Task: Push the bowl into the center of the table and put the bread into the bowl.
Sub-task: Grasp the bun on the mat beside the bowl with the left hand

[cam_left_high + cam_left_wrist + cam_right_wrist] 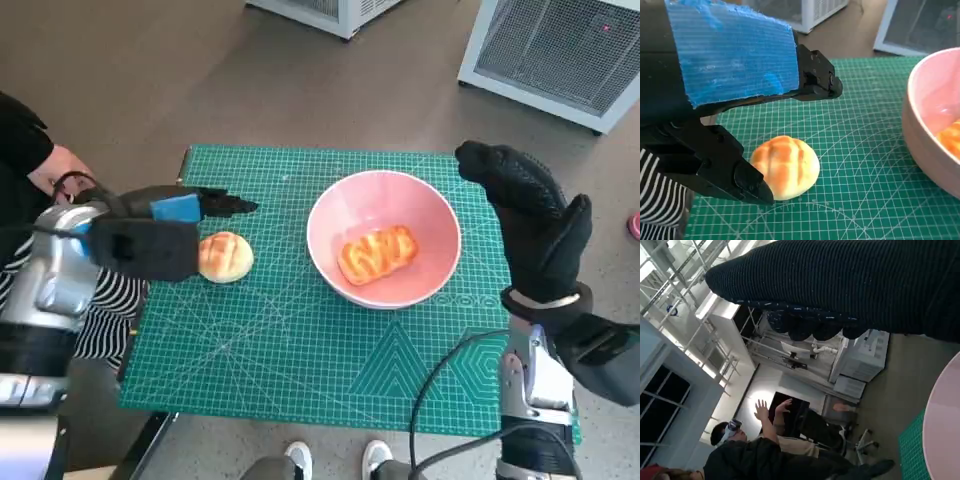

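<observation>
Two breads: one (377, 254) in bowl (430, 210), one (225, 257) outside.

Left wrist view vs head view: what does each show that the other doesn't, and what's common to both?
Only the left wrist view: the gap around the round bun, with the left hand's fingers open near it, not closed on it.

Only the head view: the right hand raised beside the bowl, the whole green mat, a person's shoes at the table's near edge, and the white units on the floor beyond it.

Both: the bun on the mat, the left hand, the pink bowl with a glazed bread already inside.
</observation>
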Robot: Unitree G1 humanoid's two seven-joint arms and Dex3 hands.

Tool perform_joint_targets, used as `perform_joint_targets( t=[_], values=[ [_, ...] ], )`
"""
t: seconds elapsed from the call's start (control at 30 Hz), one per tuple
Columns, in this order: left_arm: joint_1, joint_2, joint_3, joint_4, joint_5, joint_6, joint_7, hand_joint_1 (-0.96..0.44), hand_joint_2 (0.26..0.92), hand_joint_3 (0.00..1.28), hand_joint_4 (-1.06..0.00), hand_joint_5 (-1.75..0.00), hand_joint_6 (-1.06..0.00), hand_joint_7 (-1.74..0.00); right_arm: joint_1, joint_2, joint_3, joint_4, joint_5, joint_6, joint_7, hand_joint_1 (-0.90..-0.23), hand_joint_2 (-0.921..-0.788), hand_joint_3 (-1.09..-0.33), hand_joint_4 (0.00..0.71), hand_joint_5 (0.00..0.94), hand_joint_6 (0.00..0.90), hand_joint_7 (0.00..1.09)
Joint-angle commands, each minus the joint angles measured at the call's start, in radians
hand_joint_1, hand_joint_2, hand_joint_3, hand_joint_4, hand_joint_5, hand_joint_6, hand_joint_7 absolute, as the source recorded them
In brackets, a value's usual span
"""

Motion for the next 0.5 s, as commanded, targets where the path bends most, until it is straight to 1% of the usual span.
perform_joint_targets(
  t=[0.03,0.3,0.5],
  values=[
    [-0.057,-0.03,-0.03,0.096,0.035,-0.006,0.03,0.2,0.751,0.01,-0.17,0.0,-0.35,-0.01,0.021,-0.014,-0.002,0.003,-0.009,0.012,0.005,-0.705,-0.921,-0.672,0.185,0.0,0.119,0.42],
    [-0.119,-0.082,-0.097,0.275,0.105,-0.017,0.081,0.17,0.755,0.01,-0.16,0.0,-0.35,0.0,0.023,-0.021,-0.003,-0.002,-0.02,0.012,-0.003,-0.702,-0.921,-0.67,0.185,0.0,0.118,0.42],
    [-0.157,-0.116,-0.147,0.396,0.154,-0.028,0.119,0.11,0.752,0.01,-0.17,0.0,-0.34,0.0,0.026,-0.025,-0.001,-0.005,-0.026,0.012,-0.009,-0.702,-0.921,-0.67,0.187,0.001,0.117,0.42]
  ],
)
